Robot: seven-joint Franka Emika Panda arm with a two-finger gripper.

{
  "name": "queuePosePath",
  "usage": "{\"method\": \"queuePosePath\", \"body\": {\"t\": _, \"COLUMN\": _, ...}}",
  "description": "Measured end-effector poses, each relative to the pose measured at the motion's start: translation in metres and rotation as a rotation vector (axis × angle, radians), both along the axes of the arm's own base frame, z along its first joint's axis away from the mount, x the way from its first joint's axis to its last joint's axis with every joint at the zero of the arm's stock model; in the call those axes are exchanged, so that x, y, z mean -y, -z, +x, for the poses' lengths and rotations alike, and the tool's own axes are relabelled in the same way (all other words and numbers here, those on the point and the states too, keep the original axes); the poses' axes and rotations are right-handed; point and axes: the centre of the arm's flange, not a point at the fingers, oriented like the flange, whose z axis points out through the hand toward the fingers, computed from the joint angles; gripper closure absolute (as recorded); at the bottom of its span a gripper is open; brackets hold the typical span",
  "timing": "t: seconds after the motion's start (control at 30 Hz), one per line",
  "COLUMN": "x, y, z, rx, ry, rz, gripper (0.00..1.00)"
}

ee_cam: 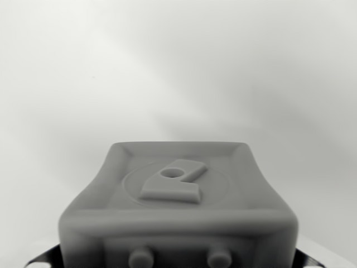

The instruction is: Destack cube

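1. Nearest, at the bottom corners of the wrist view, dark metal gripper parts (42, 261) peek out; whether the claw is apart or clamped cannot be told.
2. The grey cube (178, 212) fills the lower centre (a raised emblem with a hole on top).
3. Beyond lies a pale, blurred surface (178, 67).

One mark only: raised character on the top face of the grey cube (177, 206), lower centre of frame. It sits inside an embossed circle within a raised square border. Shape is a loop with a round hole plus an angled stem; reads like "a", "e", "6" or "9" depending on orientation, can't tell which. No printed text, brand, label or numbers elsewhere. Front face carries two round studs, unmarked.
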Motion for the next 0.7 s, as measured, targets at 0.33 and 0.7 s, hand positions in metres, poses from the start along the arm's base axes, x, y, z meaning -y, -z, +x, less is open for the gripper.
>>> {"method": "queuePosePath", "body": {"t": 0.33, "x": 0.0, "y": 0.025, "z": 0.0, "rx": 0.0, "ry": -0.001, "rz": 0.0, "gripper": 1.0}}
{"method": "queuePosePath", "body": {"t": 0.7, "x": 0.0, "y": 0.046, "z": 0.0, "rx": 0.001, "ry": -0.001, "rz": 0.0, "gripper": 1.0}}
